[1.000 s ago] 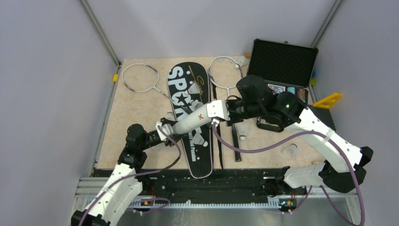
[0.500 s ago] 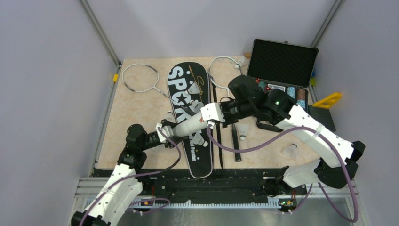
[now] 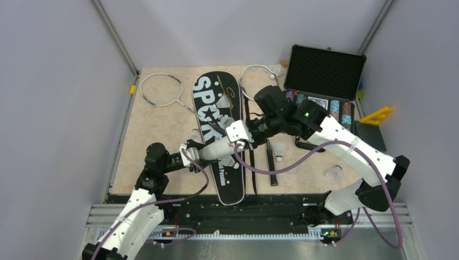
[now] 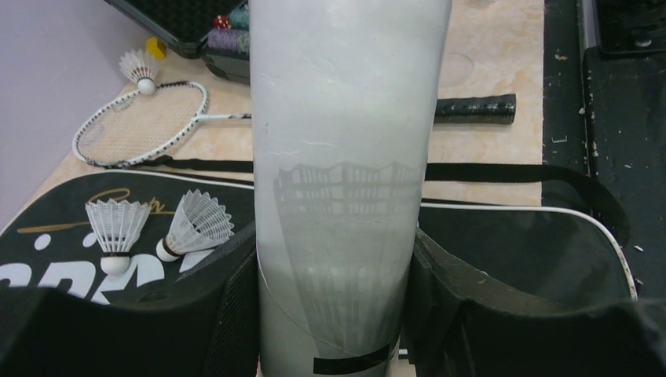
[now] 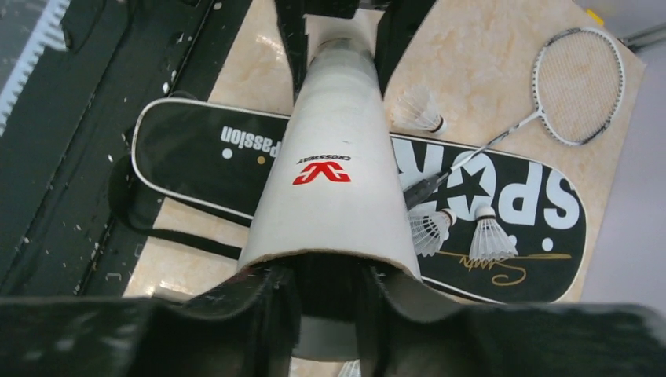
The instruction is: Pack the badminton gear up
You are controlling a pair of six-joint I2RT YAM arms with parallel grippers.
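Observation:
My left gripper (image 3: 192, 153) is shut on the lower end of the white tube (image 3: 216, 145), holding it slanted over the black "SPORT" bag (image 3: 208, 89). In the left wrist view both fingers (image 4: 228, 314) press the tube (image 4: 345, 157), and feather shadows show through its wall. My right gripper (image 3: 238, 138) is at the tube's open upper end. In the right wrist view its fingers (image 5: 275, 306) reach into the tube's mouth (image 5: 334, 188), tips hidden. Two rackets (image 3: 161, 90) (image 3: 258, 81) lie at the back. Loose shuttlecocks (image 3: 279, 151) (image 3: 196, 133) (image 3: 276, 70) lie on the table.
The open black case of poker chips (image 3: 325, 70) stands at the back right, just behind my right arm. A yellow triangle (image 3: 377, 115) lies on a dark mat at the right edge. A small white object (image 3: 334, 173) lies at the front right. Grey walls close in the table.
My right arm has swung left, bringing its gripper up to and into the tube's open end. The left gripper has kept hold of the tube, which now lies a little flatter.

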